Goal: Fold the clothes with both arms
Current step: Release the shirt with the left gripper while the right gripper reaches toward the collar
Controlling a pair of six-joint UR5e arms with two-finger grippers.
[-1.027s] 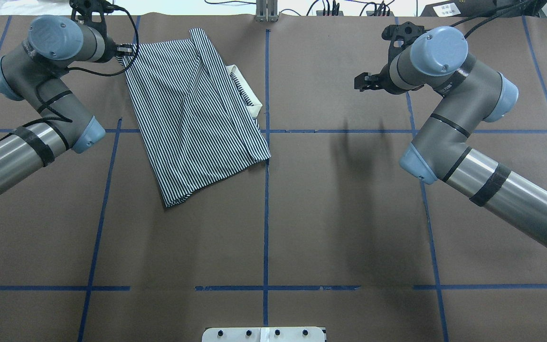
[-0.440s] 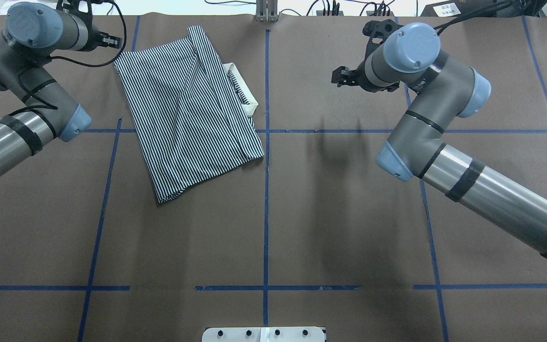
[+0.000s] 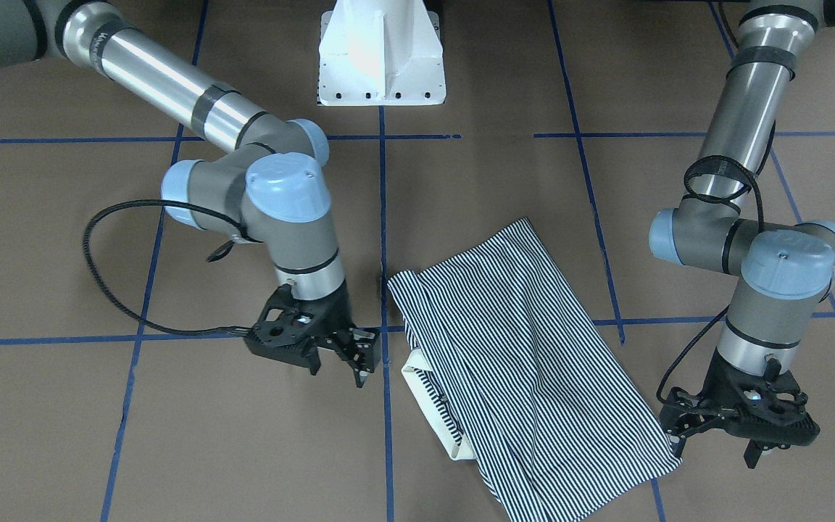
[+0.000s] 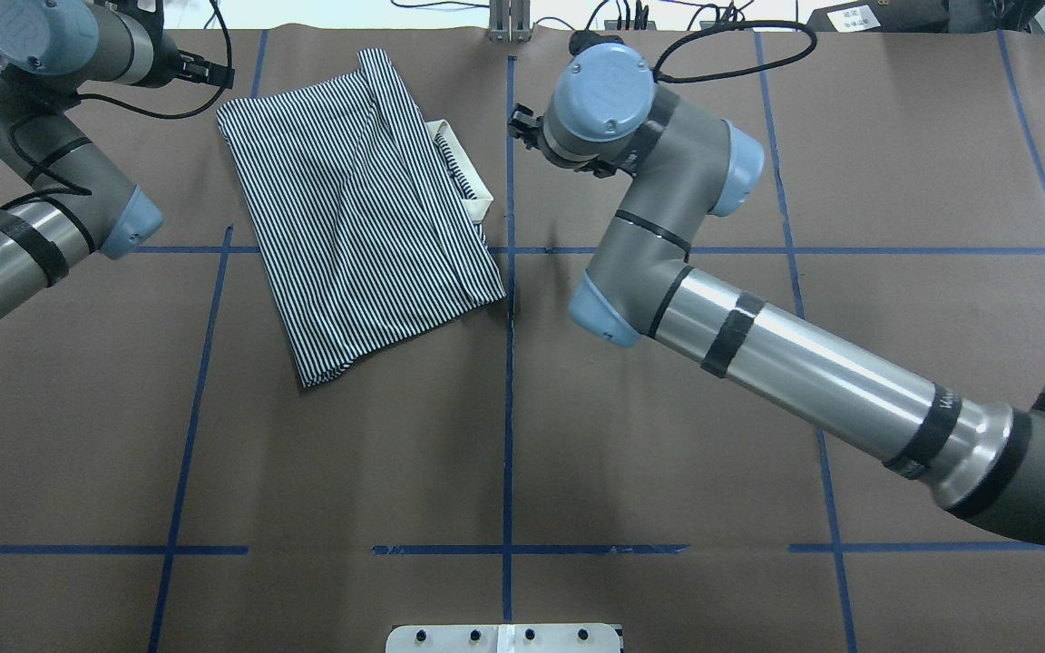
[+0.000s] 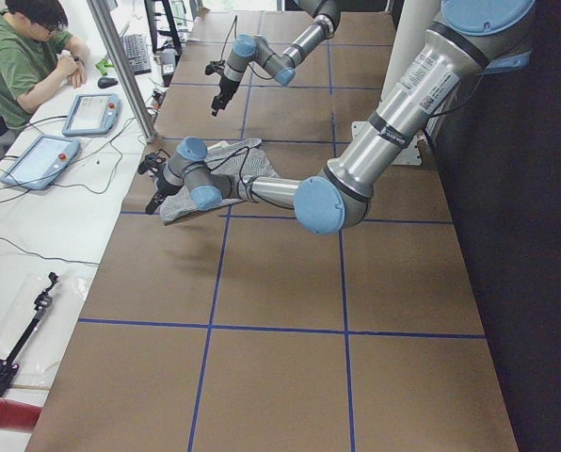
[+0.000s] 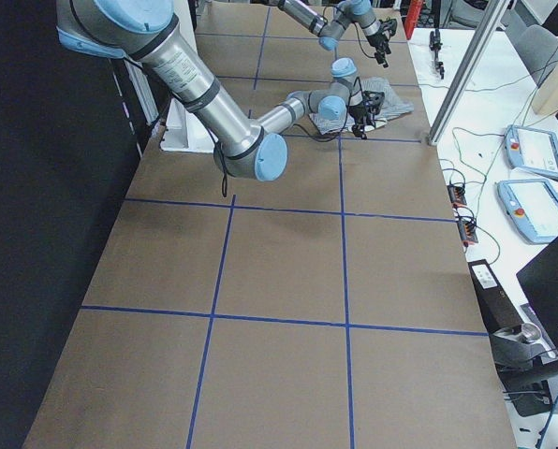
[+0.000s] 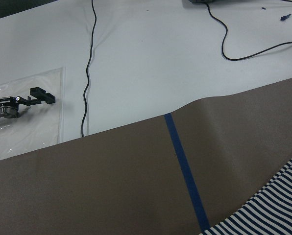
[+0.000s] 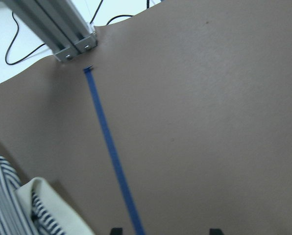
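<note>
1. The polo shirt lay flat on the table, partly folded into a long strip. It sat just on the robot's left of the blue centre line and askew to it, with its cream collar on the edge nearest that line.
2. Risk, as I judged it: a pinch at the collar edge could catch only the top layer and pull the fold open. One arm pulling alone could drag the strip further askew.
3. The right gripper hung almost over the centre line, just beside the collar. Its jaws were wide apart and held nothing.
4. The left gripper was well left of the line, just off the shirt's outer corner. It was also spread and empty; whether it touched the cloth was unclear.
</note>
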